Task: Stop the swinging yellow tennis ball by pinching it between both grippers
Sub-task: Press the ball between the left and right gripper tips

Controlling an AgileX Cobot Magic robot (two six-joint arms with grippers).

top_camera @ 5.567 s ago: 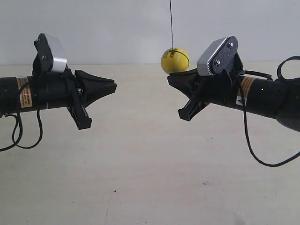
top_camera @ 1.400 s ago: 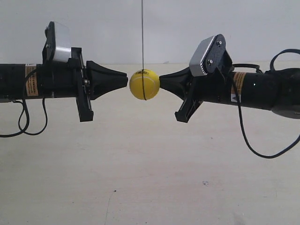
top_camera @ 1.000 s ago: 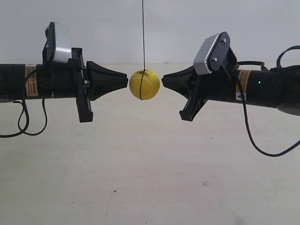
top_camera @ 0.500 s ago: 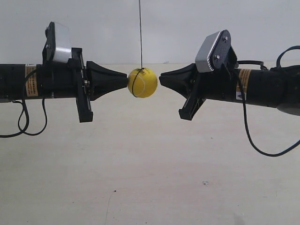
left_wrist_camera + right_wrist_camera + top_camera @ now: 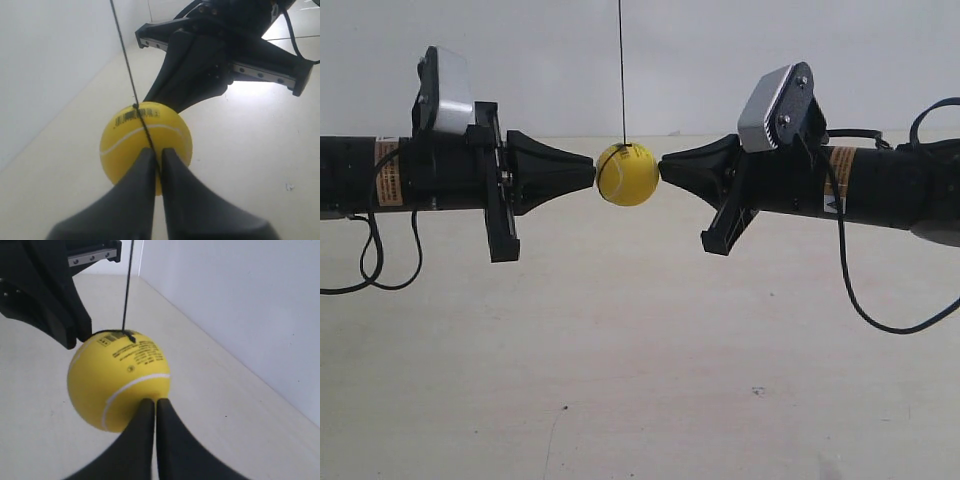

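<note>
1. The yellow tennis ball point(image 5: 628, 175) point(image 5: 127, 142) point(image 5: 117, 382) is round, so it has no long axis. Its dark print faces up, where the thin string point(image 5: 621, 70) point(image 5: 122, 50) point(image 5: 128, 285) meets it, and the string hangs nearly plumb.
2. It hangs above the pale table point(image 5: 640, 380), well in front of the far edge by the white wall point(image 5: 820, 40).
3. The left gripper point(image 5: 590, 175) point(image 5: 159, 152), at the exterior view's left, and the right gripper point(image 5: 663, 168) point(image 5: 155, 402) lie roughly level and point at each other. Each has its fingers pressed together, and each tip touches the ball.
4. Half a second ago a small gap stood at the right tip and the string leaned slightly.
5. The ball is fuzzy with a white curved seam. The grippers are black, smooth and tapered.
</note>
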